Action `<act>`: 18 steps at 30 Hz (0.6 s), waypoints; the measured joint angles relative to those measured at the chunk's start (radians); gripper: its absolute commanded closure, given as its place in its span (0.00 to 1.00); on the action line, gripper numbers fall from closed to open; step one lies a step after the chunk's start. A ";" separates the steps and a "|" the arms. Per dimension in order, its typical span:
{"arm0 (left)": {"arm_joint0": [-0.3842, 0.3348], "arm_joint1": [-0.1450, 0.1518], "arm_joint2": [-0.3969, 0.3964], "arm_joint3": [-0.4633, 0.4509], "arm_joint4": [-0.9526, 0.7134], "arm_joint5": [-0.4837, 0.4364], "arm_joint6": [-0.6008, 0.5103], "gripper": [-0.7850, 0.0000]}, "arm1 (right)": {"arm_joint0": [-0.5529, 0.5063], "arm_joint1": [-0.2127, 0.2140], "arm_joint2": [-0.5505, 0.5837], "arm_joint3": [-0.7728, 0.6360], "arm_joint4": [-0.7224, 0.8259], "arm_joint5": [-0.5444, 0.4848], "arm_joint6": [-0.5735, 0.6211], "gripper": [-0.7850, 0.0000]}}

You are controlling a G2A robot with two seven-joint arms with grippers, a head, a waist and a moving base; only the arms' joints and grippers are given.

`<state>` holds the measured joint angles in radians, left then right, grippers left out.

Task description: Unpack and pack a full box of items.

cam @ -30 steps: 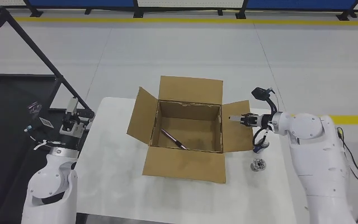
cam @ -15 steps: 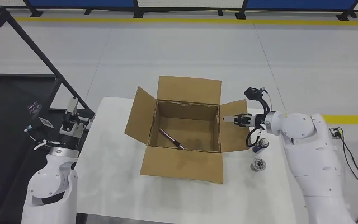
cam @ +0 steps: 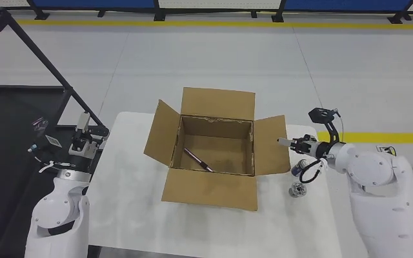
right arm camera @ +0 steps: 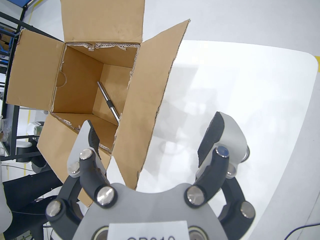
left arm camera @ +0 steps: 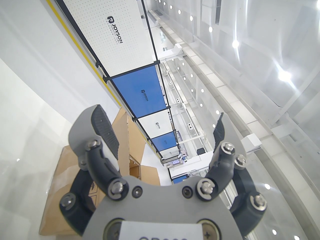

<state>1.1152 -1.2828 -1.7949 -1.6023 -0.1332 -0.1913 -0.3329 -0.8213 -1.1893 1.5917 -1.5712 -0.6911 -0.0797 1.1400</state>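
The box is standing open on the table with all four flaps splayed outward, probably so a gripper can come in from above. A rod is lying slantwise on the box floor, seemingly the last item to take out. A small bottle and a metal piece are sitting just right of the box, likely already unpacked. The right gripper is hovering level at the outer edge of the box's right flap, fingers spread and holding nothing. The left gripper is hanging well left of the box, pointing upward, fingers likewise spread and empty.
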 measured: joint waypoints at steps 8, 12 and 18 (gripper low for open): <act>0.000 0.000 0.000 0.000 0.000 0.000 0.000 0.00 | 0.004 0.000 -0.001 0.017 0.002 -0.007 0.000 0.00; 0.000 0.000 0.000 0.000 0.000 0.000 0.000 0.00 | -0.006 0.000 -0.011 0.009 -0.014 -0.006 -0.016 0.00; 0.000 0.000 0.000 0.000 0.000 0.000 0.000 0.00 | -0.105 0.011 0.001 -0.096 -0.173 0.057 -0.141 0.00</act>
<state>1.1152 -1.2828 -1.7949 -1.6023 -0.1332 -0.1913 -0.3330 -0.9266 -1.1783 1.5930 -1.6668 -0.8641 -0.0222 0.9985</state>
